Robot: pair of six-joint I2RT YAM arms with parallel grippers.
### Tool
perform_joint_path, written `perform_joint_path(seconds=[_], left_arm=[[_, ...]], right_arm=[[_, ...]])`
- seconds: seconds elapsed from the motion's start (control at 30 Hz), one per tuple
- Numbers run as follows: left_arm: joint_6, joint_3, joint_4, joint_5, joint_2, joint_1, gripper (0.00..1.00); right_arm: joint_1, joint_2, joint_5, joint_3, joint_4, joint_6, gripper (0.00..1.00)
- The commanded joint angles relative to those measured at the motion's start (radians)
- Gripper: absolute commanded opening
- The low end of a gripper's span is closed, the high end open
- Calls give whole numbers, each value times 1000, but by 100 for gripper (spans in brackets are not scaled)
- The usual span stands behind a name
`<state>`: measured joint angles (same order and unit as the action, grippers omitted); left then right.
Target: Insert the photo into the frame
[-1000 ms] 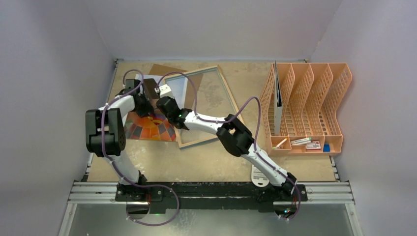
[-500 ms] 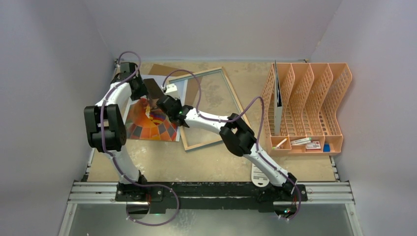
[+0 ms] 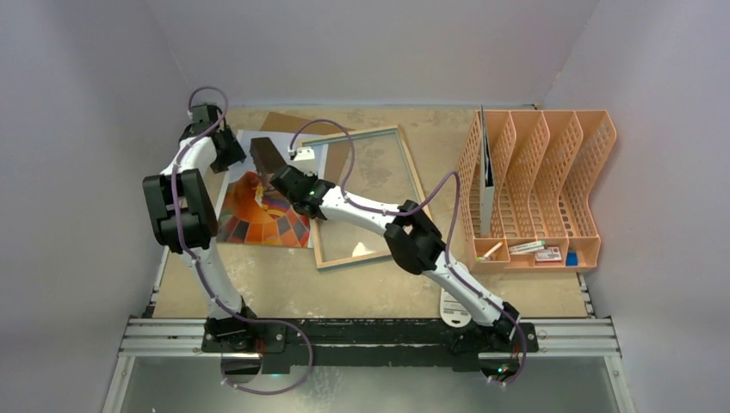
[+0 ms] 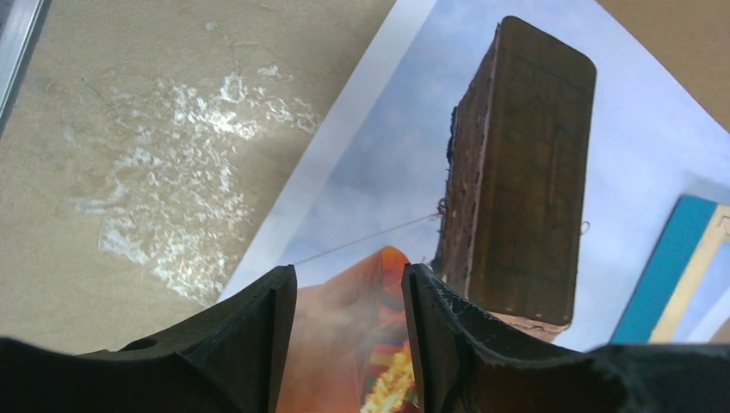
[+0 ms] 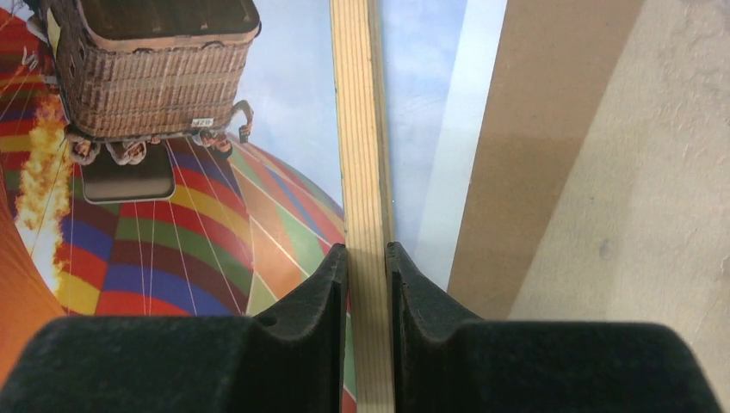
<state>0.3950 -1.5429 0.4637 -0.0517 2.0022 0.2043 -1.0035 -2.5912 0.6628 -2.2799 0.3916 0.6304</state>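
Photo (image 3: 258, 225), balloon print face up, flat on table (image 3: 387, 284) toward 9 o'clock, its 3 o'clock margin lying under frame (image 5: 357, 129), which rests wood side up near table centre. Right end effector (image 5: 368, 249): jaws pinched onto the frame's 9 o'clock rail, print showing on both sides of that rail. Left end effector (image 4: 349, 275): jaws partly apart with nothing between them, poised over the photo's 11 o'clock corner beside the printed basket; brown backing board (image 3: 293, 122) at the photo's 12 o'clock.
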Motion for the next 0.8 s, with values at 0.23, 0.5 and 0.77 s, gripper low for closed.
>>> perform_joint_path(seconds=[0.23, 0.5, 0.77], left_arm=[[-137, 27, -198, 127, 12, 60, 58], [-157, 31, -264, 200, 47, 76, 59], [-104, 3, -299, 283, 141, 119, 59]], right_arm=[[-4, 121, -8, 49, 49, 81, 42], [-1, 230, -94, 75, -52, -13, 54], [-3, 255, -408, 190, -294, -150, 54]])
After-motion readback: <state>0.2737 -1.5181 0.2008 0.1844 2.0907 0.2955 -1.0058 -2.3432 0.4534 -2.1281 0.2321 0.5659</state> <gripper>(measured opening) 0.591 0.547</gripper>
